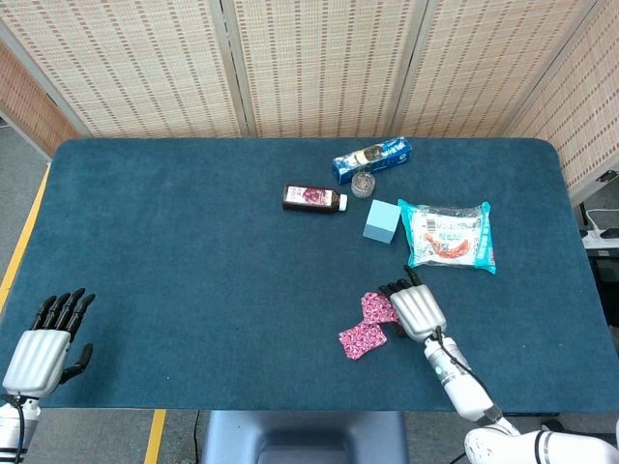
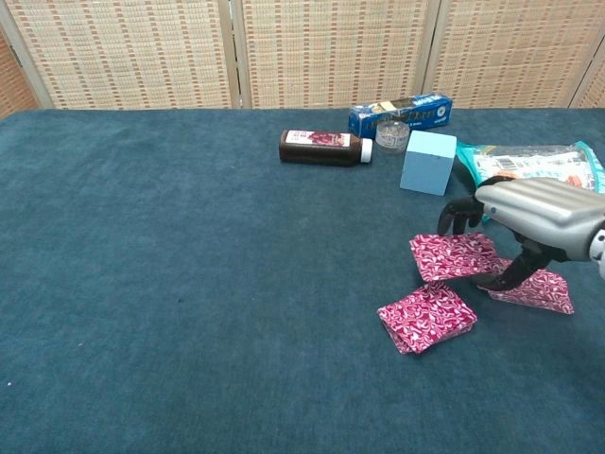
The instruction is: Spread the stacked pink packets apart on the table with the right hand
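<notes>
Three pink patterned packets show in the chest view. One pink packet (image 2: 427, 317) (image 1: 362, 338) lies flat near the table's front. A second packet (image 2: 537, 289) lies to its right, behind my right hand (image 2: 534, 216) (image 1: 414, 307). My right hand pinches the third packet (image 2: 454, 255) (image 1: 377, 307) between fingers above and thumb below, holding it just above and beyond the first one. My left hand (image 1: 44, 348) hangs off the near left corner, fingers apart, holding nothing.
Behind the packets lie a light blue block (image 1: 382, 220), a snack bag (image 1: 448, 235), a brown bottle (image 1: 314, 198), a small glass jar (image 1: 363, 183) and a blue box (image 1: 372, 158). The dark blue table (image 1: 174, 251) stretches far to the left.
</notes>
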Robot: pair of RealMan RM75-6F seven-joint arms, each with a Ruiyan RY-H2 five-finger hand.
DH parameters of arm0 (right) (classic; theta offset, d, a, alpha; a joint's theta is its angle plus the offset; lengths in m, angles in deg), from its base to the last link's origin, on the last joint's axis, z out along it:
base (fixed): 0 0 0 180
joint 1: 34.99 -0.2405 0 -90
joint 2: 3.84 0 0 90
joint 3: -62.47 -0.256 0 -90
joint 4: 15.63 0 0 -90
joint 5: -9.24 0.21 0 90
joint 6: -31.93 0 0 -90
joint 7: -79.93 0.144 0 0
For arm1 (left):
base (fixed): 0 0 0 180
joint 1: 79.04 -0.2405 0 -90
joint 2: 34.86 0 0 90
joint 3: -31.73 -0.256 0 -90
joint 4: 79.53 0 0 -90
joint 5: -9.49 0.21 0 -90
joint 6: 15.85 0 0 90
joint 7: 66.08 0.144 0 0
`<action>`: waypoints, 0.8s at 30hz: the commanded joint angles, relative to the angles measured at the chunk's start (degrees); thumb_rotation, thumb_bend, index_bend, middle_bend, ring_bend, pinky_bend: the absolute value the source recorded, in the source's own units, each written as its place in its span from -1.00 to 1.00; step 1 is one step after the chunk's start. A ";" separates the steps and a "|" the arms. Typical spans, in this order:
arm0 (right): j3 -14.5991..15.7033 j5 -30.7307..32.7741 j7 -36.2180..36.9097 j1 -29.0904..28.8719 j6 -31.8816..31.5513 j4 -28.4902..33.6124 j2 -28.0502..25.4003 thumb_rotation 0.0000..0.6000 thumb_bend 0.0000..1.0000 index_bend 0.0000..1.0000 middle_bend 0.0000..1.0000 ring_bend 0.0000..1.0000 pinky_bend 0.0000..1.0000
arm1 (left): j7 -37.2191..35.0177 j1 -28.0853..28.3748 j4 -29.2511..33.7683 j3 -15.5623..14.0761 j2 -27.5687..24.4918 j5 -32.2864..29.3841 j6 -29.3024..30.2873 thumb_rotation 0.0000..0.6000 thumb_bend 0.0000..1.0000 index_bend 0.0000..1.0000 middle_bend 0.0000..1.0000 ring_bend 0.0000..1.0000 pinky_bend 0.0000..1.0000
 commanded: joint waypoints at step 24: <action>-3.81 9.53 -6.05 -7.86 5.36 -11.27 11.29 1.00 -0.53 -0.97 -0.56 -0.74 -1.00 | 0.68 0.66 -0.12 0.62 0.23 -1.86 -1.45 1.00 -0.11 -1.00 -1.00 -1.00 -0.85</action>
